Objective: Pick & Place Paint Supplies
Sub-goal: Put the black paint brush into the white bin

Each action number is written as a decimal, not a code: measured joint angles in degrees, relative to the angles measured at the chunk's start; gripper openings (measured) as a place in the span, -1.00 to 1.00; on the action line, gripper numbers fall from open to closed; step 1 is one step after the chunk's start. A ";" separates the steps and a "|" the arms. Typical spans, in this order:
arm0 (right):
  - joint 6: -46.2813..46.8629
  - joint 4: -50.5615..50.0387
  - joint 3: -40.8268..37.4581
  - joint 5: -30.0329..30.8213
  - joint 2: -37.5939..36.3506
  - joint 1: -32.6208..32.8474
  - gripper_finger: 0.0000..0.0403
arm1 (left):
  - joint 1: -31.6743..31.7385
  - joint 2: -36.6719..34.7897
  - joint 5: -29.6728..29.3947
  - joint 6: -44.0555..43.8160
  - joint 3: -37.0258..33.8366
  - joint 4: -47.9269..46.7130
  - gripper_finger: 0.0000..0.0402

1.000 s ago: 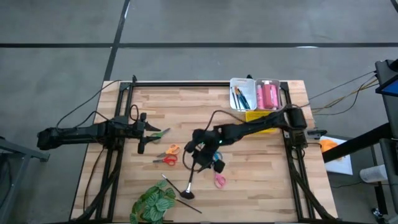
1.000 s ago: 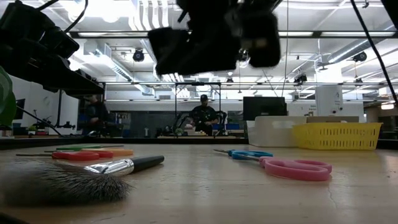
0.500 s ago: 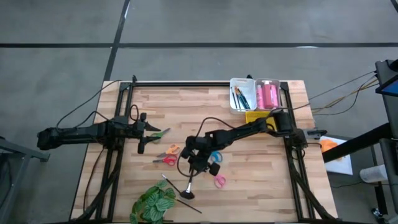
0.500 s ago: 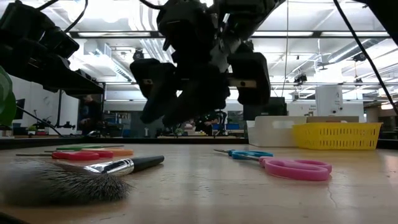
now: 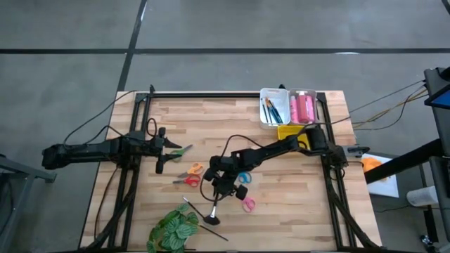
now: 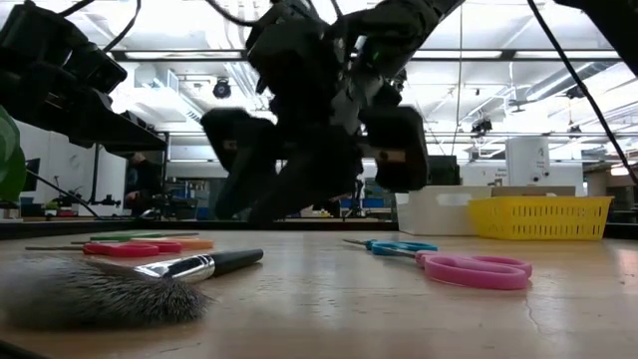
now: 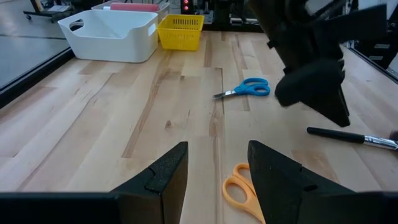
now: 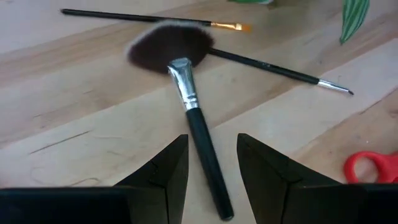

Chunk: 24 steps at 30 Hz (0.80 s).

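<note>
We found tubes [image 5: 304,107] and some brushes [image 5: 271,109] already binned; scissors [image 5: 190,180] and the fan brush [image 5: 213,211] remained on the counter [image 5: 204,119]. The right tool [image 5: 219,188], fingers spread, straddled that brush's handle; the left tool [image 5: 163,146] waited spread.

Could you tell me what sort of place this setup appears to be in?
Probably a large robotics lab or workshop. The low view shows a high ceiling with strip lights, benches with a person seated far behind, and the arms work at a framed wooden table on a bare concrete floor.
</note>
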 joint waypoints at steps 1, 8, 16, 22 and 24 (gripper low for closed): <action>0.28 -0.23 0.13 -0.02 0.56 0.10 -0.33 | -0.02 0.04 -0.01 -0.01 0.01 0.00 -0.16; 1.81 -0.10 2.87 -1.53 4.20 0.55 -0.33 | -0.02 0.40 0.01 0.01 0.02 0.01 -0.16; 2.70 -0.56 3.55 -1.43 5.73 0.53 -0.33 | -0.02 0.76 -0.01 -0.01 0.00 -0.01 -0.16; 2.85 -1.29 3.45 0.83 5.67 0.66 -0.33 | -0.02 0.74 -0.01 0.00 0.00 0.00 -0.16; 2.97 -1.38 3.43 1.03 5.66 0.66 -0.33 | -0.02 0.74 0.00 0.01 0.02 0.01 -0.16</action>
